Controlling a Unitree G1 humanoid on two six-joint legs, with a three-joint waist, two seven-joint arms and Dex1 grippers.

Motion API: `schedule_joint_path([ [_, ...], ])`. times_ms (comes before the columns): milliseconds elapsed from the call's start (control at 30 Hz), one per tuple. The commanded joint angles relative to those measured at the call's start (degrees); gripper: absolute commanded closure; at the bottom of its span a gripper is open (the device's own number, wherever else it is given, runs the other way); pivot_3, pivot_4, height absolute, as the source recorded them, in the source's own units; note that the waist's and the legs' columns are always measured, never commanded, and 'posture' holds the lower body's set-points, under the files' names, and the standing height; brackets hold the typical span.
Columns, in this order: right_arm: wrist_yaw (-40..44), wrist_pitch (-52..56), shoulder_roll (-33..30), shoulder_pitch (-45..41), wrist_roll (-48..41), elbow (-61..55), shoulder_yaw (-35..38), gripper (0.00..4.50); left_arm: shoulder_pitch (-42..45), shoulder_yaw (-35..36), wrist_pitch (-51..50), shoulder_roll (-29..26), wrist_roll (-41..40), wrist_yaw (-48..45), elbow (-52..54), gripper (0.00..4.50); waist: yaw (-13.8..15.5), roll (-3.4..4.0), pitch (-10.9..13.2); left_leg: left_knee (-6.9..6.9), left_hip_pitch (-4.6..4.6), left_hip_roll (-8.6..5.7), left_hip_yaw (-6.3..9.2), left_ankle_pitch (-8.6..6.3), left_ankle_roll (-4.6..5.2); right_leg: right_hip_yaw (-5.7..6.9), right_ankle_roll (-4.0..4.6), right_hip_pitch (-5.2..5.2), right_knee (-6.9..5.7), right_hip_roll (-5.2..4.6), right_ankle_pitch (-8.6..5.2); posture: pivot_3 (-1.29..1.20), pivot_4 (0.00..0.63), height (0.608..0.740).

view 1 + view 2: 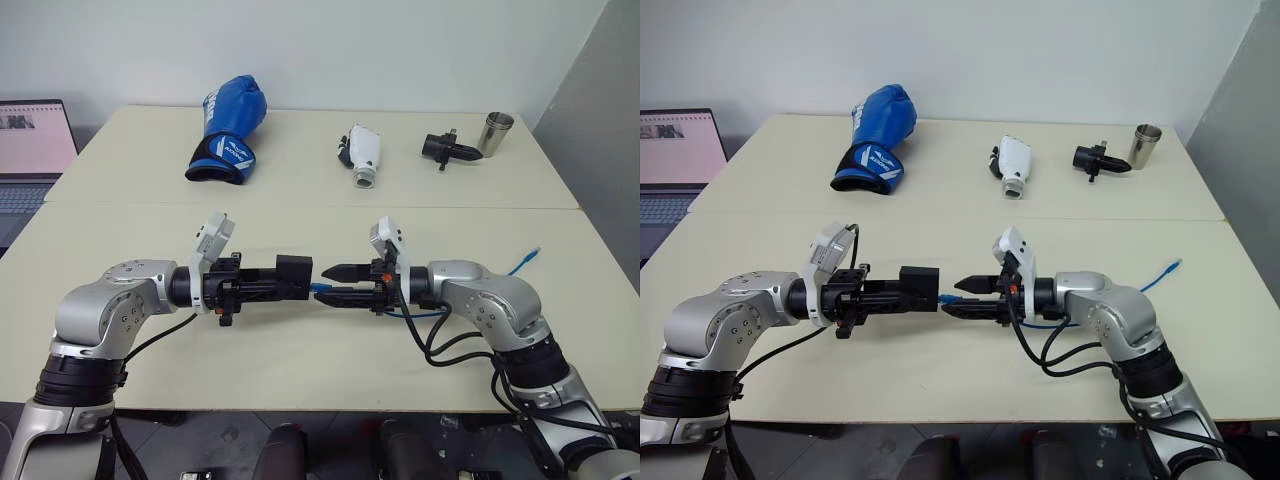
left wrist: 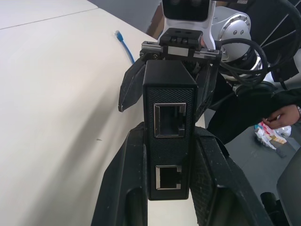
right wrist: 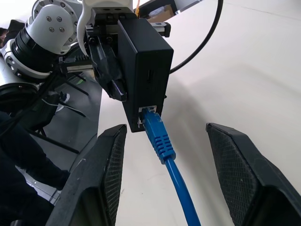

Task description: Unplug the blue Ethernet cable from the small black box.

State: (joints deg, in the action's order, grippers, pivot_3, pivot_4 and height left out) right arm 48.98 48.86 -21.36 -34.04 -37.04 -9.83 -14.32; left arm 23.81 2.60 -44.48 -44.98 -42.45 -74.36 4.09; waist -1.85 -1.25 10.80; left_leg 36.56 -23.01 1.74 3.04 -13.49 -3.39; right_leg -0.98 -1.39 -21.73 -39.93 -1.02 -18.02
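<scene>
From the head cameras, two silver arms meet over the near half of a pale cream table (image 1: 300, 215). The left gripper (image 1: 262, 284) is clamped on the small black box (image 1: 294, 272), held off the table and pointing right. The right gripper (image 1: 338, 285) points left at it, fingers apart around the blue Ethernet cable (image 1: 322, 289), not yet pinching. The cable trails right past the right arm, and its free end lies on the table at the right edge. At the far side sit a blue boxing glove (image 1: 227, 130), a white gadget (image 1: 364, 153), a black pronged gadget (image 1: 447, 149) and a steel cup (image 1: 494, 133). A laptop (image 1: 30, 150) is at the far left.

In the left wrist view, ribbed black fingers (image 2: 209, 179) squeeze the matte box, showing two square ports.

In the right wrist view, the blue moulded plug sits seated in the box's port, the round glossy cord running between two widely spread textured fingers (image 3: 235, 165).

To do this well, I judge the right gripper should close on the ribbed plug boot rather than the cord, press the latch if possible, and pull straight out while the left holds firm.
</scene>
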Motion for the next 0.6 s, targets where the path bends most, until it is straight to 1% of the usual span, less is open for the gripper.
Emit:
schedule_joint_path([
  [33, 0.7, 0.4, 0.3, -1.2, -0.6, -1.3, 0.7, 1.65, 0.3, 0.5, 1.0, -0.2, 0.2, -0.1, 1.2, 3.72, 0.0, 0.0, 0.0, 0.0, 0.0, 0.0, 0.0, 0.0, 0.0, 0.0, 0.0, 0.0, 0.0, 0.0, 0.0, 0.0, 0.15, 0.74],
  [300, 0.8, 0.9, 0.5, -1.4, -0.2, -1.6, 0.2, 1.65, 0.5, 0.6, 0.8, 0.3, 0.3, 0.3, 1.0, 3.72, 0.0, 0.0, 0.0, -0.01, 0.0, 0.0, 0.0, 0.0, 0.0, 0.0, 0.0, 0.0, 0.0, 0.0, 0.0, 0.0, 0.15, 0.74],
  [400, 0.6, 1.0, 0.6, -1.5, 0.0, -1.5, 0.0, 2.2, 0.4, 0.6, 0.7, 0.2, 0.3, 0.3, 1.2, 3.72, 0.0, 0.0, 0.0, -0.02, 0.0, 0.0, 0.0, 0.0, 0.0, 0.0, 0.0, -0.01, 0.0, 0.0, 0.0, 0.0, 0.15, 0.74],
  [533, 0.7, 1.0, 0.5, -1.6, 0.2, -1.3, -0.4, 3.1, 0.5, 0.5, 0.7, 0.2, 0.4, 0.3, 1.3, 3.72, 0.0, 0.0, 0.0, -0.02, 0.0, 0.0, 0.0, 0.0, 0.0, 0.0, 0.0, -0.01, 0.0, 0.0, 0.0, 0.0, 0.15, 0.74],
  [600, 0.7, 1.0, 0.5, -1.6, 0.3, -1.2, -0.6, 3.46, 0.5, 0.4, 0.8, 0.2, 0.5, 0.3, 1.3, 3.72, 0.0, 0.0, 0.0, -0.02, 0.0, 0.0, 0.0, 0.0, 0.0, 0.0, 0.0, -0.01, 0.0, 0.0, 0.0, 0.0, 0.15, 0.74],
])
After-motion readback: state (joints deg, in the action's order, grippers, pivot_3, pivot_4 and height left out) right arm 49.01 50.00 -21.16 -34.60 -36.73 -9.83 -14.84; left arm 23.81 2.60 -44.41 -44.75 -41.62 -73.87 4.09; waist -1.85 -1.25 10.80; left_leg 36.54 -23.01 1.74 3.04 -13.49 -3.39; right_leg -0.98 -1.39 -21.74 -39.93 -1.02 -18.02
